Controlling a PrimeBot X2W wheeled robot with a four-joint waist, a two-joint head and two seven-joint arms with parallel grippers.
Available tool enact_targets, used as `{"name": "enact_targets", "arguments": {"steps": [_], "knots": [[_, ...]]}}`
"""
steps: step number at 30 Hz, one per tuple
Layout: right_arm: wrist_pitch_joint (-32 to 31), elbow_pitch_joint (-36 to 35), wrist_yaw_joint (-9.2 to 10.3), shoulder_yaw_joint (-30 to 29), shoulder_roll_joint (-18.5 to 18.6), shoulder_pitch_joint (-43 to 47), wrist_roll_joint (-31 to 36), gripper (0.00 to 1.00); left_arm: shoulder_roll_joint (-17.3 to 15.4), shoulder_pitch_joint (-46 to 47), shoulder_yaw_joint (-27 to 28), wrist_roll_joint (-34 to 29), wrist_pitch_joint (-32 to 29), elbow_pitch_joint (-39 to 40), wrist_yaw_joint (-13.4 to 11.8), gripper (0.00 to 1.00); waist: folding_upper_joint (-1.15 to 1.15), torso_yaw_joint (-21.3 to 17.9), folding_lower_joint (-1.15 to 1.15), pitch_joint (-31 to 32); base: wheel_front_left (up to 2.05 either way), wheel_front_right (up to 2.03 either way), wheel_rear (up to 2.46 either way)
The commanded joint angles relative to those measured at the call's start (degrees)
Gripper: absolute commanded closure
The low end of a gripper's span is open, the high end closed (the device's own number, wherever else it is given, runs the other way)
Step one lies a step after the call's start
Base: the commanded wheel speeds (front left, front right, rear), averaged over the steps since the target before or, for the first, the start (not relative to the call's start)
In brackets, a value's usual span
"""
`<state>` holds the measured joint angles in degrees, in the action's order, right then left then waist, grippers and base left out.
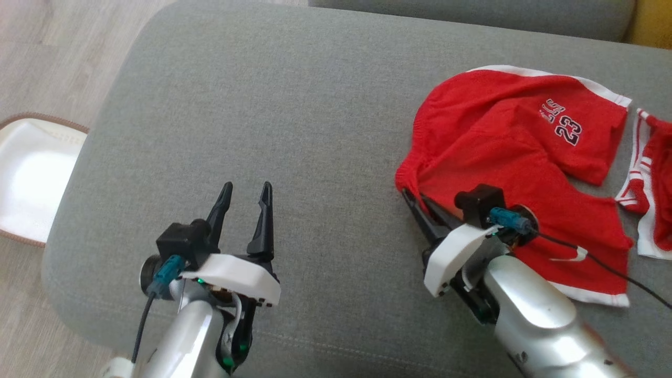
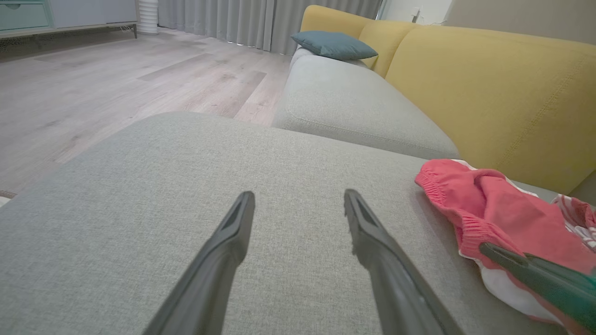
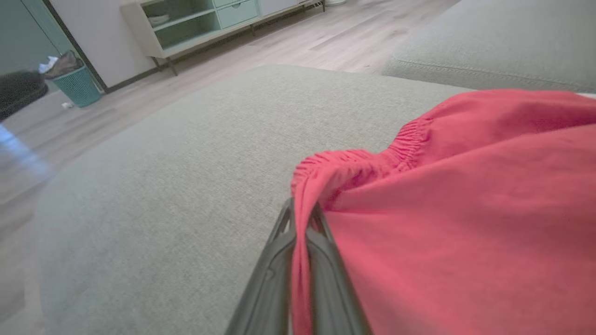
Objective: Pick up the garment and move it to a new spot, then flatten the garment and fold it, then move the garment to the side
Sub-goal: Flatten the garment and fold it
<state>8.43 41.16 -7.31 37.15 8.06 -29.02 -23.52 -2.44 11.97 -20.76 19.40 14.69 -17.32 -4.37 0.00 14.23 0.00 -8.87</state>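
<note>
At the far left of the head view, a white mat (image 1: 31,173) with a brown border lies on the wood floor (image 1: 31,47). The frame edge and the cushion cut it off.

The left claw (image 1: 247,188) is positioned over the grey seat cushion (image 1: 325,105). Its forearm rises from the bottom edge, and the fingers point up the view, well apart, with nothing between them.

The right forearm enters from the lower right and angles toward the upper left; its wrist housing hides most of the fingers. The right claw (image 1: 415,197) is together, clamped on the gathered waistband at the left edge of the garment (image 1: 499,131), red shorts with white trim and the number 23. The right wrist view shows a fold of red fabric pinched between the fingers.

The garment lies crumpled on the right part of the cushion, its lower portion partly covered by the arm. A second red-and-white item (image 1: 653,178) lies just beside it, cut off by the right edge; its type cannot be determined.
</note>
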Motion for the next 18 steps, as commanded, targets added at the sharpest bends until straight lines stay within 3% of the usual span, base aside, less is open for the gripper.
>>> {"name": "enact_targets", "arguments": {"steps": [1,9,15,16,18], "knots": [[0.85,-2.04,-0.18,1.37,-0.8,-1.8,-1.67,1.0,-0.43,1.65,1.7,0.4,0.3,1.48,-0.26,0.0,0.0,-0.16,0.0,0.18,0.0,0.0,0.0],[1.64,-6.01,-0.18,7.35,0.74,-2.98,-12.21,1.0,-0.43,1.4,1.74,0.12,0.3,1.4,-0.18,0.0,0.0,-0.6,0.0,0.77,0.0,0.0,0.0],[0.43,-1.87,-0.18,7.65,2.66,-4.21,-15.95,1.0,-0.43,1.2,1.7,0.16,0.3,1.33,-0.2,0.0,0.0,-1.02,0.0,0.83,0.0,0.0,0.0],[0.05,-0.58,-0.18,7.67,2.86,-4.61,-15.89,0.01,-0.43,1.35,1.67,0.22,0.3,1.37,-0.22,0.0,0.0,-1.11,0.0,0.7,0.0,0.0,0.0],[-0.09,1.5,-0.18,8.06,3.04,-5.53,-15.34,0.0,-0.43,1.71,1.58,0.33,0.3,1.47,-0.27,0.0,0.0,-1.31,0.0,0.38,0.0,0.0,0.0]]}}
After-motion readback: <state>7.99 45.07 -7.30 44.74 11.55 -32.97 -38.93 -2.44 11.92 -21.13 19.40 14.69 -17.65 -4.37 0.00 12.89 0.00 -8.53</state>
